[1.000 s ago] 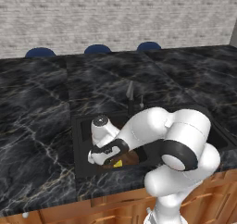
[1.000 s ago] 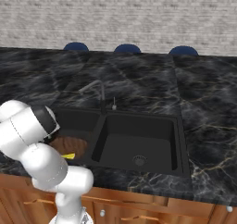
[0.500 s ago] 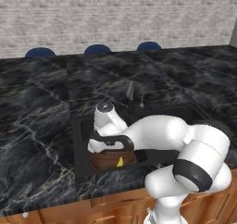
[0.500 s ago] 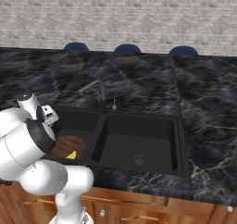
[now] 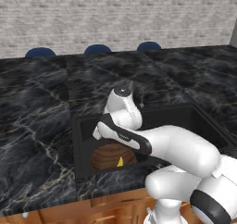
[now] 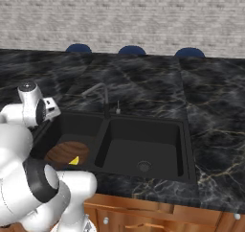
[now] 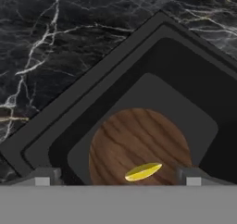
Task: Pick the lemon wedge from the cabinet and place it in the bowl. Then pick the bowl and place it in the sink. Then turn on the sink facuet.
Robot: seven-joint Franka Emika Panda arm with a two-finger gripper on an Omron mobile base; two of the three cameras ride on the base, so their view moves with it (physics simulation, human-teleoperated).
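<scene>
The dark wooden bowl [image 7: 139, 144] lies on the floor of the left basin of the black sink [image 7: 115, 79], with the yellow lemon wedge [image 7: 143, 171] inside it near its rim. My gripper [image 7: 118, 180] hangs above the bowl, open, its fingertips [image 7: 44, 177] wide apart and touching nothing. Seen from the base, the bowl [image 5: 107, 156] and the lemon wedge [image 5: 120, 162] show under my forearm, and again as bowl [image 6: 67, 152] and wedge [image 6: 74, 161]. The slim faucet [image 6: 105, 101] stands behind the divider between the basins. The cabinet is in view below the counter.
The right basin [image 6: 143, 147] holds only its drain [image 6: 144, 166]. Dark marbled counter [image 5: 37, 126] surrounds the sink. Three blue stool tops [image 5: 97, 48] line the far edge below the brick wall. My arm spans the sink's front edge.
The gripper opened and let go of the bowl, which now rests in the left basin. The hand has risen out of the basin to above the sink.
</scene>
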